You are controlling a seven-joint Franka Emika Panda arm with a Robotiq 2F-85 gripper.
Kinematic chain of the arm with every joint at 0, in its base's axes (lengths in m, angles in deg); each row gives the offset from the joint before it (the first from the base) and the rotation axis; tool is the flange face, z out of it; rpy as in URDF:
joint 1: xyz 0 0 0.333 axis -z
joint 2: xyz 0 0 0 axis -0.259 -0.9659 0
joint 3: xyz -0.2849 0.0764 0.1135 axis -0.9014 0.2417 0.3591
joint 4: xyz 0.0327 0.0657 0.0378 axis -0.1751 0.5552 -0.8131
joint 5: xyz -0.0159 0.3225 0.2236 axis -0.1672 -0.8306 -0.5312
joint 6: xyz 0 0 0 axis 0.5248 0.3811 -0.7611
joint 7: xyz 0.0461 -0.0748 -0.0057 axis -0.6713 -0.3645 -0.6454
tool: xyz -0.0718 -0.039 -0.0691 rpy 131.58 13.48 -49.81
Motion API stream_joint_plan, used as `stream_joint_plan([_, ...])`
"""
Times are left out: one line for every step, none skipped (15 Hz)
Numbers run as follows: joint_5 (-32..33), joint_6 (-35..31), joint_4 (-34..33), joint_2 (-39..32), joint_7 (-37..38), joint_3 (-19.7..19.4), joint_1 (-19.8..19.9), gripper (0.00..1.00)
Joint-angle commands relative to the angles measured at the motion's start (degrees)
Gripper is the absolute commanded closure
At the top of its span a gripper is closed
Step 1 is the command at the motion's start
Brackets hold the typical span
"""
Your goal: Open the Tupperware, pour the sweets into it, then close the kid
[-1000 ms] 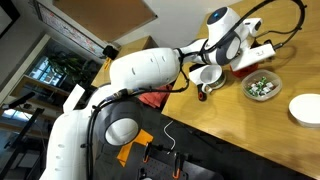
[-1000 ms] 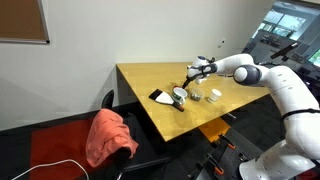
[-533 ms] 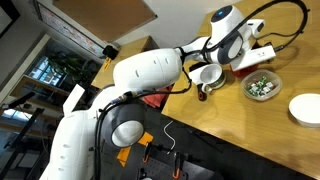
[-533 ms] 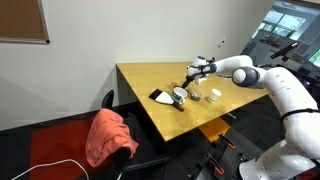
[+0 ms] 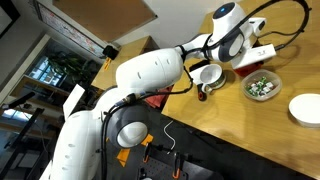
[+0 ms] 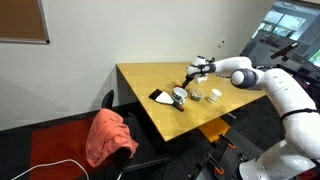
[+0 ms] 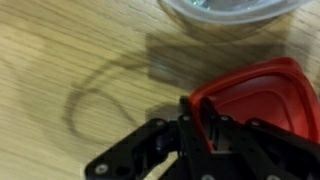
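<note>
A pale wooden desk stands with one long side against a plain white wall, which has a cork board hung at the upper left. In front of the desk's near corner is a chair draped with an orange-red cloth. Large windows fill the far right of the room.

The white robot arm reaches in from the right, its hand hovering over a small cluster of things near the middle of the desk.

In the wrist view, the hand is closing its two black fingers on the rim of a red plastic piece with rounded corners. Whether it is a lid or a shallow tub cannot be told. Just beyond it, at the top edge, is part of a clear container. A thin curved line shows on the bare wood to the left.

In an exterior view, a round bowl of sweets sits near the hand, with a white cup beside it and a white dish at the frame's right edge.

The desk is bare toward the wall and toward its near corner. The dark floor lies open beyond its edges.
</note>
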Motion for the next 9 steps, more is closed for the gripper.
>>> stream_joint_plan([-1.11,2.48,-4.05,-2.66,-0.9,0.24,0.07,0.83])
stream_joint_plan([-1.08,2.61,-4.38,-2.89,-0.91,0.22,0.04,0.86])
stream_joint_plan([-0.38,2.35,-3.81,-2.58,-0.5,0.56,0.16,0.89])
stream_joint_plan([-0.2,2.43,-3.88,-2.61,-0.14,0.27,-0.05,0.95])
stream_joint_plan([-0.07,2.28,-3.69,-2.6,0.1,0.09,-0.22,0.99])
stream_joint_plan([-0.01,2.14,-3.61,-2.48,0.22,0.02,-0.3,0.99])
stream_joint_plan([0.1,1.99,-3.43,-2.31,0.5,-0.17,-0.45,0.99])
stream_joint_plan([0.15,1.86,-3.36,-2.25,0.51,-0.21,-0.51,0.98])
stream_joint_plan([0.16,1.93,-3.28,-2.16,0.68,-0.28,-0.57,0.98])
